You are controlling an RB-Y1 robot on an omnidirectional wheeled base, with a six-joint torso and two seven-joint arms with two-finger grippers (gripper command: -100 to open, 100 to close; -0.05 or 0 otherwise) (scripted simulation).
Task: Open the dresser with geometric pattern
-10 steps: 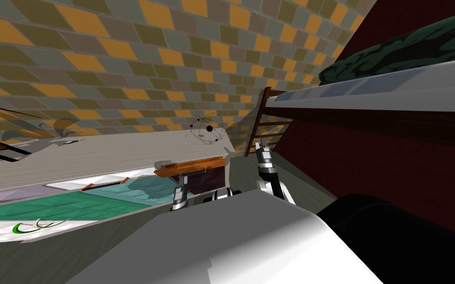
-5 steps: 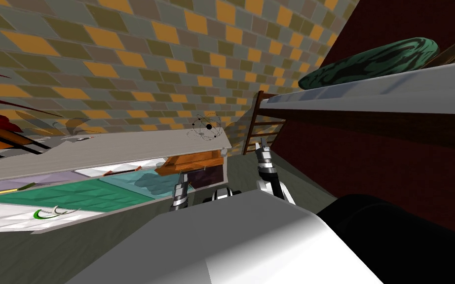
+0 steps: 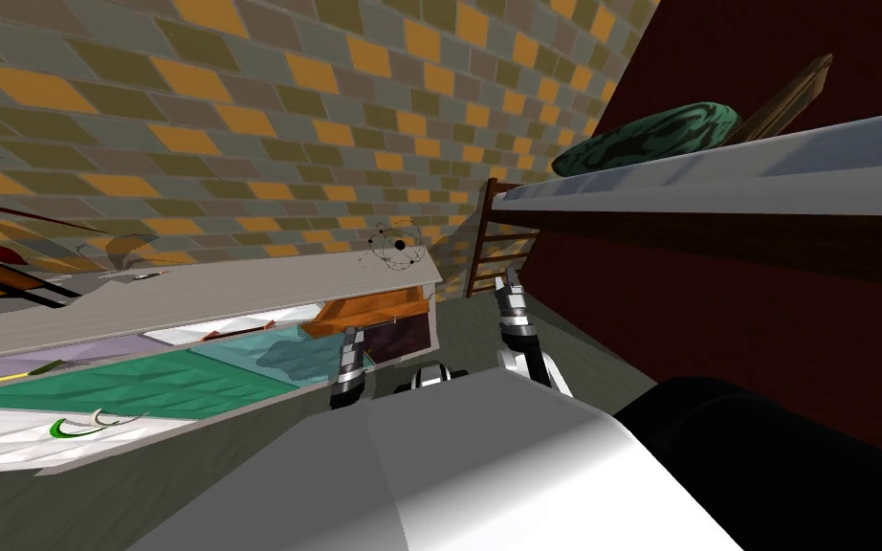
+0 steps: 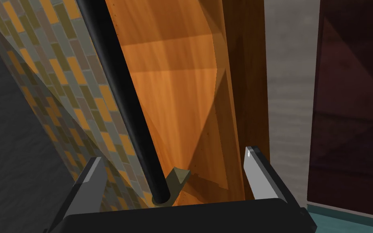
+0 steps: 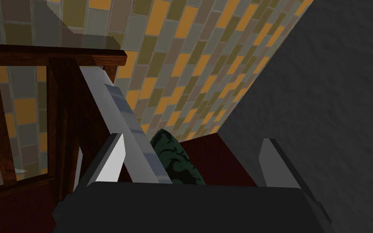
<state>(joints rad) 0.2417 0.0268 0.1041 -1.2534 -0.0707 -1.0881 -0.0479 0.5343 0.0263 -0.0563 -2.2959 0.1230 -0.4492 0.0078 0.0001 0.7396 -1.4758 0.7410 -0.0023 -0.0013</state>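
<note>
The dresser [image 3: 190, 297] stood along the tiled wall [image 3: 286, 115] on my left, grey on top, its front split into green, teal, white and purple panels. At its end nearest my arms an orange wooden drawer [image 3: 372, 311] stuck out past the front. The left gripper [image 3: 353, 337] reached up to that drawer. In the left wrist view, the left gripper [image 4: 173, 155] had its fingers spread apart with the drawer's black bar handle [image 4: 117, 89] running between them, closer to one finger [image 4: 94, 174] than the other and pressed by neither. The orange drawer face [image 4: 173, 89] lay just behind the bar. A small wire ornament [image 3: 396, 247] sat on the dresser top above the drawer. The right gripper [image 3: 506, 284] was held forward beside the dark red bed [image 3: 716, 316], near its wooden slatted end [image 3: 492, 239]. In the right wrist view its fingers stood wide apart around nothing [image 5: 193, 139], with the bed's grey rail [image 5: 129, 133] and a dark green pillow [image 5: 173, 157] beyond them.
</note>
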